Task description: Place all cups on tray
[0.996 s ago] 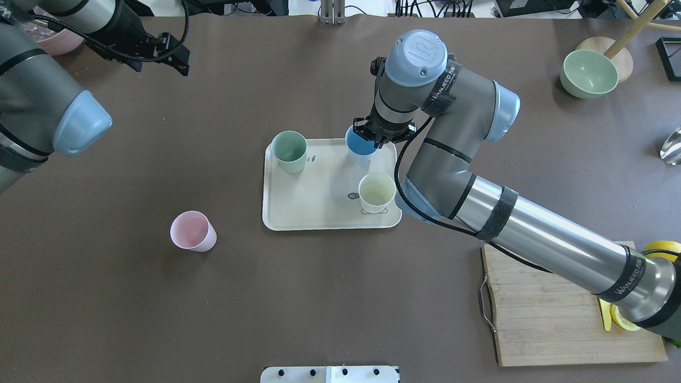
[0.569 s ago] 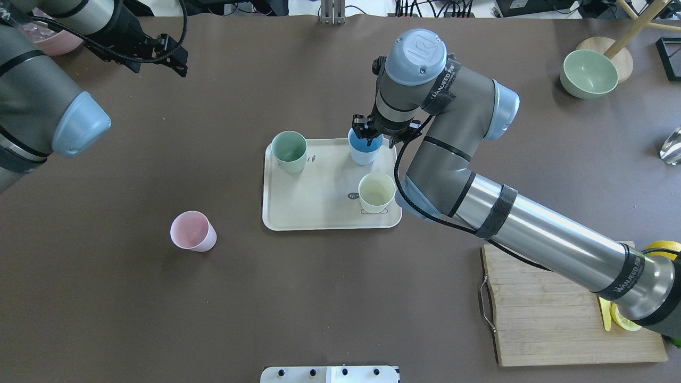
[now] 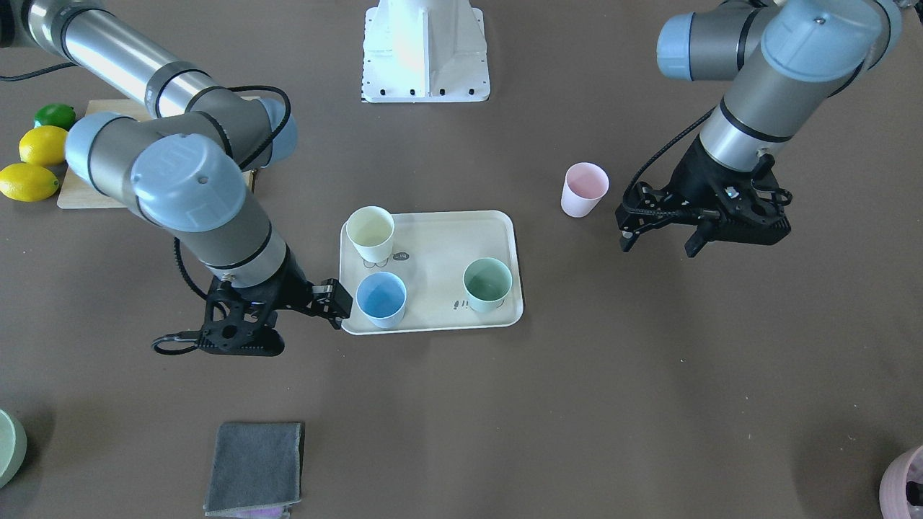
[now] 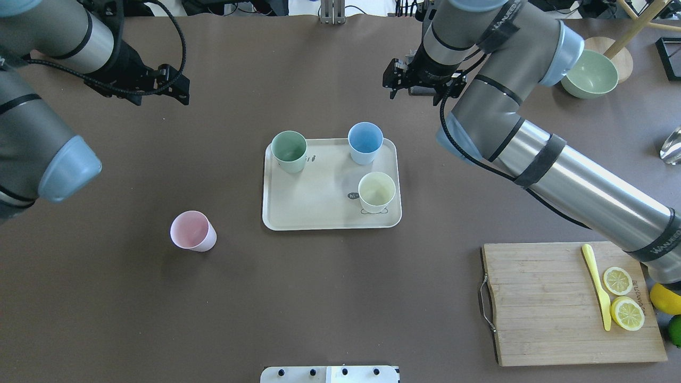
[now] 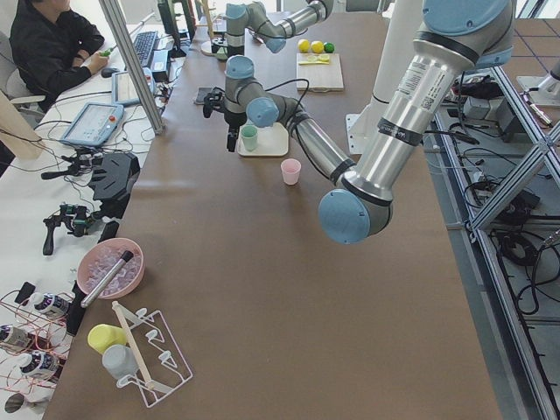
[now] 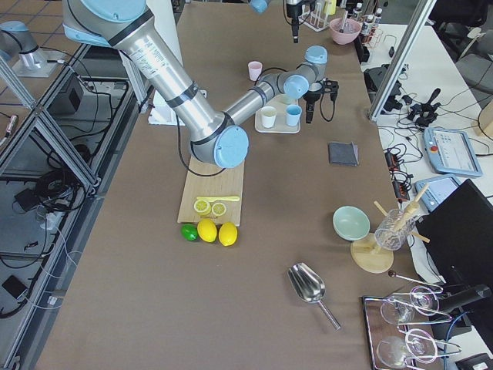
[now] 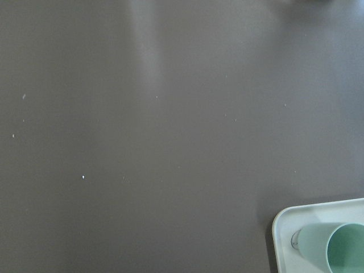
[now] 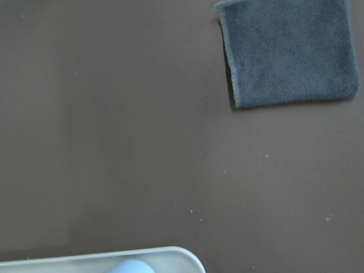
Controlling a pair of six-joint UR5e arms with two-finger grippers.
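**Operator:** Report the work surface.

**Unit:** The brown table [image 4: 340, 319] carries everything. The wooden cutting board [image 4: 537, 308] lies on my right, close to my base. The cream tray [image 4: 314, 199] sits flat near the table's middle. A grey cloth [image 3: 252, 465] lies flat on the far side of the table, on my right and apart from the tray.

**Operator:** Status of the right tool?

**Unit:** My right gripper [image 4: 414, 96] hangs over bare table past the tray's far edge, apart from every cup. Its fingers stand spread with a clear gap between them. It has hold of nothing.

**Operator:** And the left tool?

**Unit:** My left gripper [image 3: 660, 249] hovers over the table on my left, beyond the pink cup [image 4: 192, 230] and well apart from the tray. Its fingers are likewise spread, with nothing between them.

**Operator:** Locate the cups.

**Unit:** Three stand upright on the tray:
- The mint green cup [image 4: 289, 151] is at the far left corner.
- The light blue cup [image 4: 365, 142] is at the far right corner.
- The yellow cup [image 4: 376, 192] is along the right edge, just nearer to me than the blue one, at the cartoon drawing.

The pink cup stands upright on the bare table — left of the tray, nearer to me, not touching it
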